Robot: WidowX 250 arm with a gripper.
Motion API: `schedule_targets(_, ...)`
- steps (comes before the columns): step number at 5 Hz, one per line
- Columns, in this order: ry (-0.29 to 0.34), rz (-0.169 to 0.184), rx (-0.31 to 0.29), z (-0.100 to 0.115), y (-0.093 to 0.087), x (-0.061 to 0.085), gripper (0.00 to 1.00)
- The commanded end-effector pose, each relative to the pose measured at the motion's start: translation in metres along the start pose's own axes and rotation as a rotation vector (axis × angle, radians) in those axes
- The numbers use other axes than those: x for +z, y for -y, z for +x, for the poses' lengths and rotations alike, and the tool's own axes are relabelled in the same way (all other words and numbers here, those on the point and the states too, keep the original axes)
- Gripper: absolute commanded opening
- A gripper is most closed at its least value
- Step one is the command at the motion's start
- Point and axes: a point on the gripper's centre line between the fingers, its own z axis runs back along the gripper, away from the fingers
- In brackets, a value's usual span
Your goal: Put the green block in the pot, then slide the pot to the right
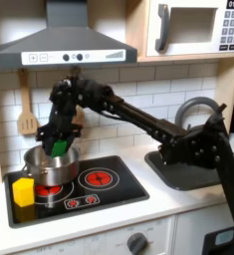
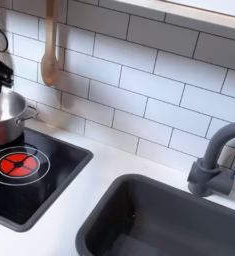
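Currently the green block point(image 1: 58, 146) is held clamped in the gripper point(image 1: 58, 142) just above the pot point(image 1: 49, 164), beside a yellow block point(image 1: 23, 190).

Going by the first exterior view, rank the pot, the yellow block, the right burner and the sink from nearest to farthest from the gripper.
The gripper holds the green block over the pot.
1. The pot, directly beneath it.
2. The yellow block, lower, toward the first exterior view's left.
3. The right burner, lower right.
4. The sink, far right.
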Motion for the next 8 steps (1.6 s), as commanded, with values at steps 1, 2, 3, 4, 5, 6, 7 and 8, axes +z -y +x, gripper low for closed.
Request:
schedule_targets(1,0.033,0.004,-0.009,0.0061,0.0030,-0.0080,0.00)
schedule_targets(2,0.054,0.005,-0.004,0.0112,0.0034,-0.0076,0.00)
schedule_targets(3,0.055,0.008,0.004,0.0109,0.0008,-0.0064,0.00)
schedule_targets(4,0.055,-0.002,0.001,0.0088,0.0017,-0.0068,0.00)
schedule_targets(5,0.049,-0.024,-0.020,0.0085,0.0020,-0.0083,1.00)
schedule_targets(6,0.051,-0.023,-0.025,0.0076,0.0053,-0.0083,1.00)
schedule_targets(7,0.048,-0.029,-0.031,0.0069,0.0056,-0.0099,1.00)
schedule_targets(8,0.028,-0.033,-0.043,0.0032,0.0062,-0.0155,1.00)
